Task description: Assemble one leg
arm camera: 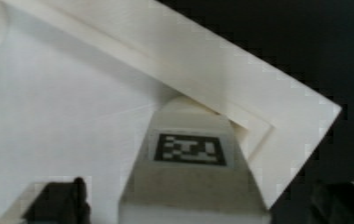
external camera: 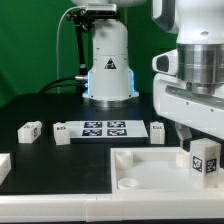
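The leg [external camera: 205, 160], a small white block with a square black-and-white marker, stands upright in the corner of the large white panel [external camera: 140, 172] at the exterior view's right. My gripper [external camera: 200, 140] is straight above it, with its fingers down around the leg's upper part. In the wrist view the leg [arm camera: 193, 150] sits in the panel's corner [arm camera: 103, 90] between my two dark fingers [arm camera: 58, 202]. A wide gap shows between each finger and the leg, so the jaws stand wide open around it.
The marker board [external camera: 103, 128] lies behind the panel. Three more loose legs lie near it, one [external camera: 28, 130] at the exterior view's left, one [external camera: 62, 133] at the board's left end and one [external camera: 158, 131] at its right end. Another white part [external camera: 3, 166] shows at the left edge.
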Robot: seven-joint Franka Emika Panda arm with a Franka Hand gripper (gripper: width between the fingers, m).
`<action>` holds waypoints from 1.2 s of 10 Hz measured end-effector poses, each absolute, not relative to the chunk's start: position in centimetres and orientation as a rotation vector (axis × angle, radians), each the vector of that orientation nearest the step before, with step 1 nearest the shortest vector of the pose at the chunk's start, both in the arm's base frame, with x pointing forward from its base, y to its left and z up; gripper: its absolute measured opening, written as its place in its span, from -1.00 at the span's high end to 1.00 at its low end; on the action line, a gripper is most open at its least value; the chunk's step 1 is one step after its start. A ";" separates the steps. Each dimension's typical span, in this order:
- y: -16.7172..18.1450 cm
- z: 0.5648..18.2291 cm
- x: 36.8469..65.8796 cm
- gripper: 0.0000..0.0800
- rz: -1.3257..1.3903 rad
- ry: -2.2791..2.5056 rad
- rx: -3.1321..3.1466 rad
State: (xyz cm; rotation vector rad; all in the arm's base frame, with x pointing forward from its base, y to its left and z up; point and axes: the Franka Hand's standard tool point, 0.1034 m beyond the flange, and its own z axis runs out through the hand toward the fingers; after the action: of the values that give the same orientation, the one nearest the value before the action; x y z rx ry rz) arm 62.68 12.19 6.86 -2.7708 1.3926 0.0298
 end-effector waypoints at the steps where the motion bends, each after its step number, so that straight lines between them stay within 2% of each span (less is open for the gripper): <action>1: 12.2 6.9 62.7 -0.60 0.027 1.260 -2.833; 4: 12.4 6.8 62.6 -0.62 0.013 0.633 -3.033; 10: 12.0 6.8 62.6 -0.62 -0.004 -0.267 -3.098; 12: 12.0 6.9 62.7 -0.62 -0.012 -0.413 -3.090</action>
State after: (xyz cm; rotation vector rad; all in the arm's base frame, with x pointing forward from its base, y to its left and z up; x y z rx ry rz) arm 62.71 11.99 6.86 -3.0904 -0.4132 -0.0116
